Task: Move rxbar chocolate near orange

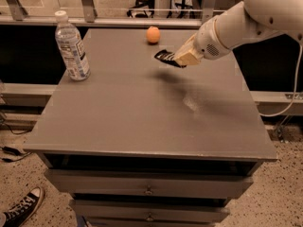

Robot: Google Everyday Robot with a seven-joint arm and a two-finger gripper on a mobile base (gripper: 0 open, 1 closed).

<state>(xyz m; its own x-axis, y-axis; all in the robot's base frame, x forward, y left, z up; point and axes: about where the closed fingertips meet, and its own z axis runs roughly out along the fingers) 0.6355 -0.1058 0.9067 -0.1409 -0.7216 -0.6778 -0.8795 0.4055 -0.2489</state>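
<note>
Near the orange [153, 34], the gripper [180, 59] holds the rxbar chocolate [164, 56] in clenched jaws, pointing left.

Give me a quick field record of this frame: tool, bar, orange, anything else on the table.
tool: above the table's far right part, shut on the rxbar chocolate
rxbar chocolate: held clear of the tabletop
orange: resting near the far edge, beyond and left of the bar, not touching it
water bottle: upright, by the middle of the left edge
status: bar not yet set down
</note>
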